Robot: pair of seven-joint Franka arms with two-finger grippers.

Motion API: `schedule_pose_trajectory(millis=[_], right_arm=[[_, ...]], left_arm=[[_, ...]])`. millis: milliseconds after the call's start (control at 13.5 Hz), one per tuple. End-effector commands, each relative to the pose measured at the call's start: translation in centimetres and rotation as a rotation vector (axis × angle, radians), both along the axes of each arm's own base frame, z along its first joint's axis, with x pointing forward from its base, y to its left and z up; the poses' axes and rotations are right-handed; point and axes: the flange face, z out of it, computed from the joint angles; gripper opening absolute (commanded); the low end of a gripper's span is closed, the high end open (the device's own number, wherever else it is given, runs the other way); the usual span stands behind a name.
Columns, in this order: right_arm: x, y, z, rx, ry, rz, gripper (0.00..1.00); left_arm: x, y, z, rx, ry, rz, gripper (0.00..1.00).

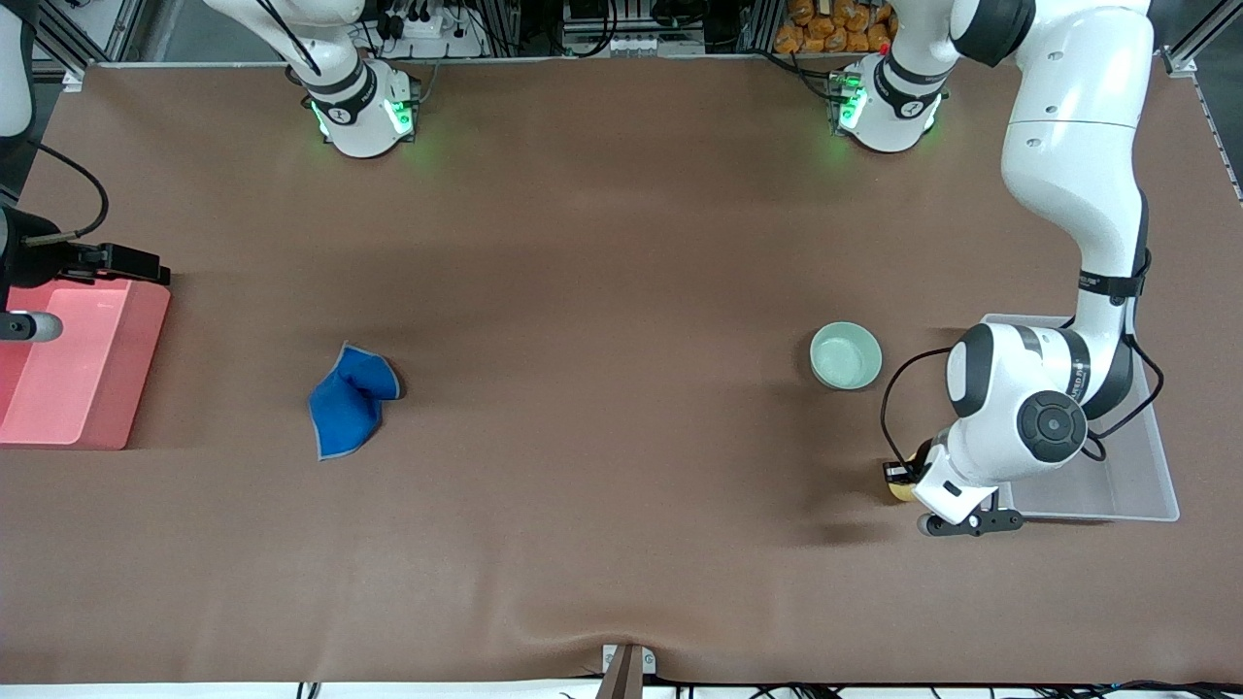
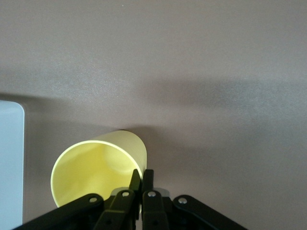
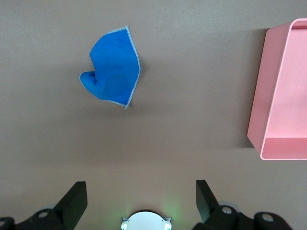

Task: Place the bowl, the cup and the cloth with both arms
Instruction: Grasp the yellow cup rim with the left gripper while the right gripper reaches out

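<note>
My left gripper (image 2: 142,175) is shut on the rim of the yellow cup (image 2: 93,170), one finger inside and one outside. It holds the cup tilted, low over the table, right beside the clear bin. In the front view only a sliver of the cup (image 1: 901,488) shows under the left wrist. The mint-green bowl (image 1: 846,355) stands upright on the table, farther from the front camera than the cup. The crumpled blue cloth (image 1: 350,398) lies toward the right arm's end and also shows in the right wrist view (image 3: 115,67). My right gripper (image 3: 141,189) is open, empty and held high.
A clear plastic bin (image 1: 1126,485) sits at the left arm's end, partly under that arm; its corner shows in the left wrist view (image 2: 9,158). A pink bin (image 1: 83,359) sits at the right arm's end and shows in the right wrist view (image 3: 283,96).
</note>
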Motion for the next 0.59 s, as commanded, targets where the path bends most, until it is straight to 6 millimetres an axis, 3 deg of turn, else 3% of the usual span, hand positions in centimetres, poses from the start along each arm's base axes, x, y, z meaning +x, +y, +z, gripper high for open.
schedule_pose_trajectory(millis=[0, 148, 370, 519], right_arm=[[-0.2, 0.4, 0.6, 0.005, -0.009, -0.016, 1.0], [-0.1, 0.4, 0.2, 0.005, -0.004, -0.016, 1.0], [0.6, 0.6, -1.3, 0.012, 0.02, -0.013, 1.0], [1.8, 1.1, -3.6, 0.052, 0.034, -0.071, 1.0]], left_arm=[[0.2, -0.8, 1.5, 0.012, -0.018, 0.031, 0.0], [-0.1, -1.1, 2.8, 0.049, -0.009, 0.023, 0.0], [-1.0, -0.4, 7.4, 0.07, 0.028, 0.024, 0.0], [-1.8, 0.6, 10.5, 0.083, 0.054, 0.03, 0.0]])
